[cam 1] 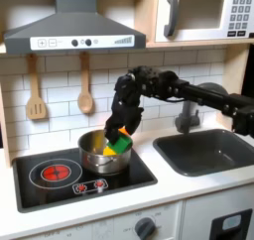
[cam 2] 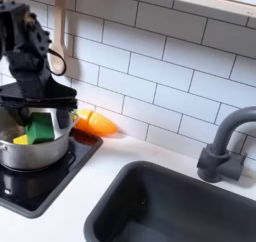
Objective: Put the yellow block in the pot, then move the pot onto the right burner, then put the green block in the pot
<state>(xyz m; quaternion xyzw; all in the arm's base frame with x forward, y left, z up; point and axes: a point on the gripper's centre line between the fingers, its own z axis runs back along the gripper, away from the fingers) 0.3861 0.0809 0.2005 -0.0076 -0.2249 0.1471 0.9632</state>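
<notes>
The steel pot [cam 1: 104,157] [cam 2: 30,151] stands on the right-hand burner in the first exterior view. Inside it, against the front wall, lies the yellow block [cam 1: 92,145] [cam 2: 19,140]. My gripper [cam 1: 122,135] [cam 2: 42,118] hangs straight over the pot's opening, letting go of the green block [cam 1: 119,143] [cam 2: 40,129]. The green block sits tilted at about rim height, partly inside the pot and beside the yellow one.
The other burner [cam 1: 57,171] shows a red ring. An orange-yellow rounded piece [cam 2: 97,124] lies behind the pot by the tiled wall. The sink [cam 1: 203,150] [cam 2: 170,201] and faucet [cam 1: 187,115] [cam 2: 222,146] are to the right in both exterior views. Utensils [cam 1: 37,95] hang on the wall.
</notes>
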